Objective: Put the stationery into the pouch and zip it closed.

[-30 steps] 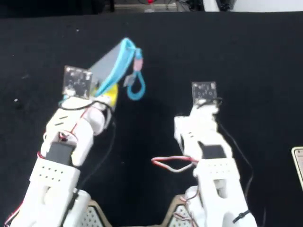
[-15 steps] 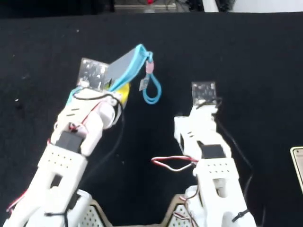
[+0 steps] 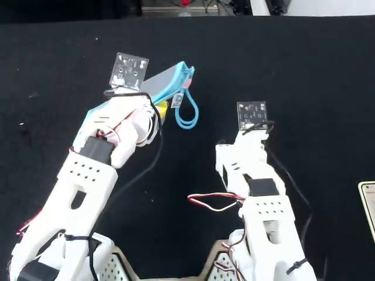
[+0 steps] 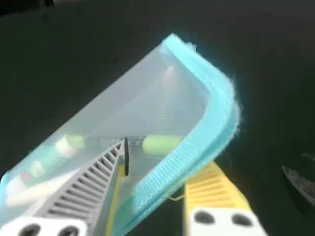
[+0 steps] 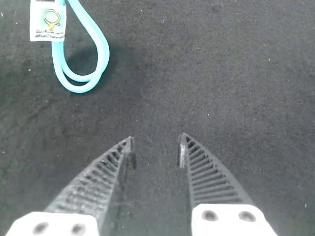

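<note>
A translucent pouch (image 3: pixel 166 81) with turquoise edging hangs tilted above the black table, and my left gripper (image 3: pixel 160 106) is shut on its lower edge. In the left wrist view the pouch (image 4: pixel 138 113) sits pinched between the grey and yellow fingers of the left gripper (image 4: pixel 165 162). A green piece of stationery (image 4: pixel 162 144) and pale ones (image 4: pixel 29 183) show inside it. Its turquoise cord loop (image 3: pixel 187 115) dangles with a small tag. My right gripper (image 5: pixel 155 147) is open just above the cloth, near the cord loop (image 5: pixel 81 64) and its tag (image 5: pixel 47 19), holding nothing.
Black cloth covers the table (image 3: pixel 304 64). A pale flat object (image 3: pixel 368 202) lies at the right edge. The right arm (image 3: pixel 255 175) stands in the middle front.
The left arm has carried the pouch to the right, with the cord loop swinging along. The right arm has stayed still.
</note>
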Robot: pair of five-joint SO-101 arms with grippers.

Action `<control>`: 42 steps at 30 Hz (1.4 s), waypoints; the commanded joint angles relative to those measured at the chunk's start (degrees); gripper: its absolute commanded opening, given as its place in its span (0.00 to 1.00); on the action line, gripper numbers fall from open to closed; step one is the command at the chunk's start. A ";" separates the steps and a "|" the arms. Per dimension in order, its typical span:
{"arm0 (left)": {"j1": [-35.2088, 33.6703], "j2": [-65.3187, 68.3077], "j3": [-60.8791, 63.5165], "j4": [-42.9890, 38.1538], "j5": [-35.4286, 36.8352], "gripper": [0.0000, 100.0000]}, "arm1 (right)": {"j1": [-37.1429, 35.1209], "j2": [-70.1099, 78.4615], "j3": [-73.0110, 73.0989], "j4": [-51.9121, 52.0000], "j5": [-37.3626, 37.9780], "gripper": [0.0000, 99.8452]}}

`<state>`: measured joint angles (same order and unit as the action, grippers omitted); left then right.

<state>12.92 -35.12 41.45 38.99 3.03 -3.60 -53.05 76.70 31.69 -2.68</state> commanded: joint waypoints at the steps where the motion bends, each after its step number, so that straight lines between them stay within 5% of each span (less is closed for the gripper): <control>1: -0.40 -0.62 -7.87 10.90 1.32 0.25 | 0.44 -1.45 -0.31 -1.23 -0.26 0.14; 9: -1.01 -1.32 -12.09 13.36 -6.42 0.22 | 0.44 -1.45 -0.31 -1.23 -0.26 0.14; 21: -0.48 -6.33 -18.51 13.27 -6.42 0.23 | 0.44 -1.45 -0.31 -1.23 -0.26 0.14; 32: -1.19 -7.30 -7.60 13.36 -6.77 0.22 | 0.70 -1.45 -0.31 -1.23 -0.26 0.14; 42: -14.55 -16.97 1.54 18.20 -6.77 0.17 | 2.29 -1.54 -0.31 -1.14 -0.35 0.10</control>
<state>2.90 -44.88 40.66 54.64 -3.21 -1.76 -53.05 76.70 31.69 -2.77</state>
